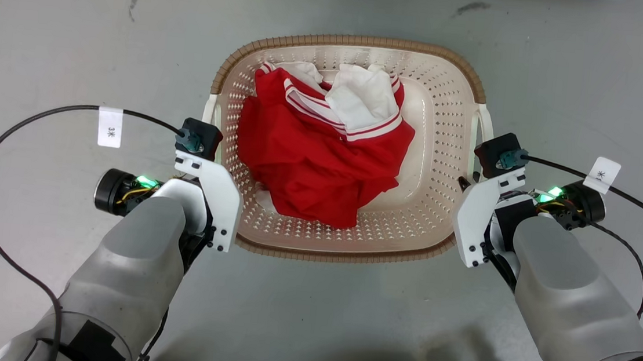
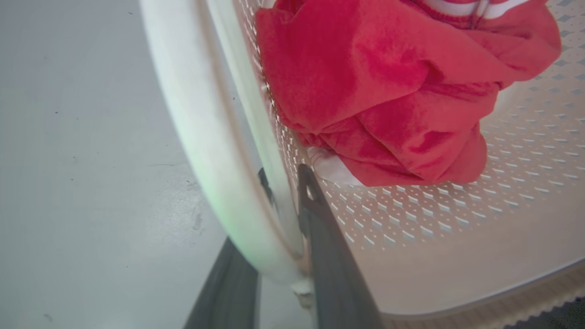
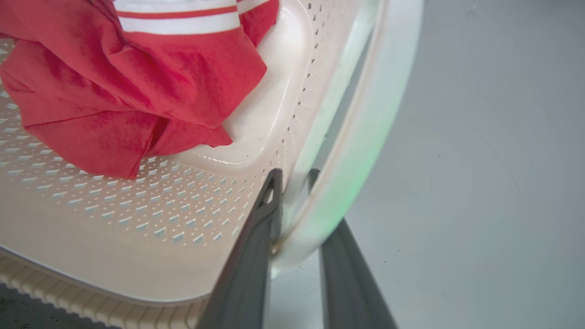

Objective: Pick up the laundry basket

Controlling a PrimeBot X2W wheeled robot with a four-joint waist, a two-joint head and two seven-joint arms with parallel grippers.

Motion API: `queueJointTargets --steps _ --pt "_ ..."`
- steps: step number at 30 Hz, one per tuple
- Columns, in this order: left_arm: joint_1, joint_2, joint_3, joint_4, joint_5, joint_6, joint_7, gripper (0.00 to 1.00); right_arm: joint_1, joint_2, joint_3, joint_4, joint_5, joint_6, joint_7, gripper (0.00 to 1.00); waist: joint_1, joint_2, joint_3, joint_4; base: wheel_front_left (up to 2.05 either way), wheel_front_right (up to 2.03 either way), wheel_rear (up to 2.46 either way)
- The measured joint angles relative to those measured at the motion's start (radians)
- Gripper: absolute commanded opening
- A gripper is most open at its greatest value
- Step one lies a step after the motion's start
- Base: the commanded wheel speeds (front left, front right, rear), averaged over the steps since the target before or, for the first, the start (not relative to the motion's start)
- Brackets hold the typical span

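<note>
Cream perforated laundry basket [image 1: 438,138], brown woven rim [image 1: 357,40], red clothing [image 1: 311,168] inside
Its white handles [image 2: 205,137] are pinched by left gripper [image 2: 284,180] and right gripper [image 3: 295,178]

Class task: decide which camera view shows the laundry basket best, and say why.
The head view: nearly the whole laundry basket shows from above, with its brown rim and the red clothes inside. The left wrist view shows its left handle and some perforated wall; the right wrist view, its right handle and wall.
</note>
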Motion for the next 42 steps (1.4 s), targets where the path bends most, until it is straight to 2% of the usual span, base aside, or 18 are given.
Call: queueJointTargets --steps 13,42 --pt "0.052 -0.006 -0.060 0.002 -0.078 0.000 0.057 0.00 0.057 0.000 0.060 -0.002 0.058 0.000 0.064 0.00 0.0000 0.0000 -0.107 0.004 0.00 0.00 0.00" --pt "0.281 0.013 -0.178 -0.008 -0.250 0.000 0.237 0.00 0.271 -0.002 0.337 -0.058 0.334 0.000 0.277 0.00 -0.0002 0.0000 -0.495 -0.003 0.00 0.00 0.00"
